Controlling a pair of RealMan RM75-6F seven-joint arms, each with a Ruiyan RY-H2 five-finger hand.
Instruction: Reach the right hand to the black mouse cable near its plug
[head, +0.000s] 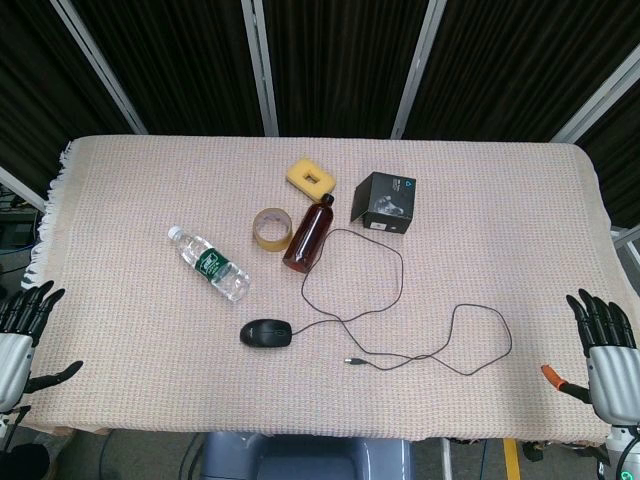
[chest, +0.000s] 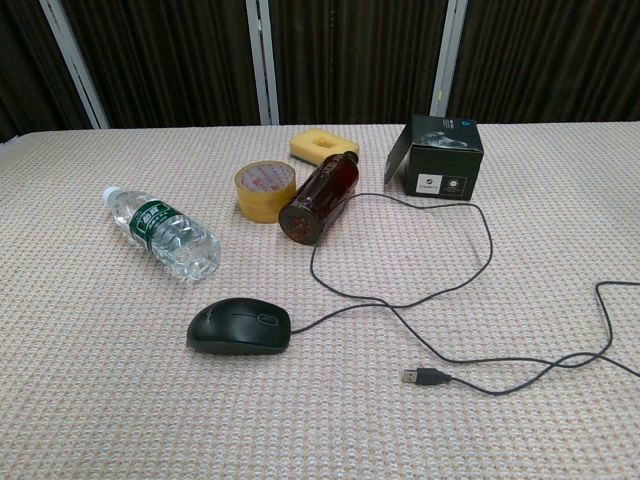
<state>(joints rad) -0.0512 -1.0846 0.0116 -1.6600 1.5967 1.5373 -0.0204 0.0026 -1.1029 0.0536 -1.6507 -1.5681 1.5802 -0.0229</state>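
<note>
head view puts the right hand (head: 608, 345) at the near right corner of the table (head: 520, 200), off the cloth edge, fingers apart and holding nothing. the left hand (head: 18, 330) sits the same way at the near left corner, empty with fingers spread. neither hand shows in the chest view.

the plug (head: 353, 361) lies well to the left of the right hand and a little farther from the robot, on bare cloth. from it the cable (head: 470, 340) runs back toward the right hand, rises in a hump, then winds away to the mouse (head: 267, 333), which is just left of the plug.

judging by its look, the cable is thin, light and limp; it will slide and drag on the cloth if nudged, and it lies flat, so a pinch from above between thumb and a finger seems the way. the straight stretch just right of the plug looks best, where the stiff plug anchors it.

room is good: nothing stands between the right hand and the plug but the cable's own hump, which a low sweep could snag. farther off, well past the plug, lie the water bottle (head: 209, 264), brown bottle (head: 308, 234), tape (head: 270, 227), box (head: 385, 202) and sponge (head: 311, 177).
</note>
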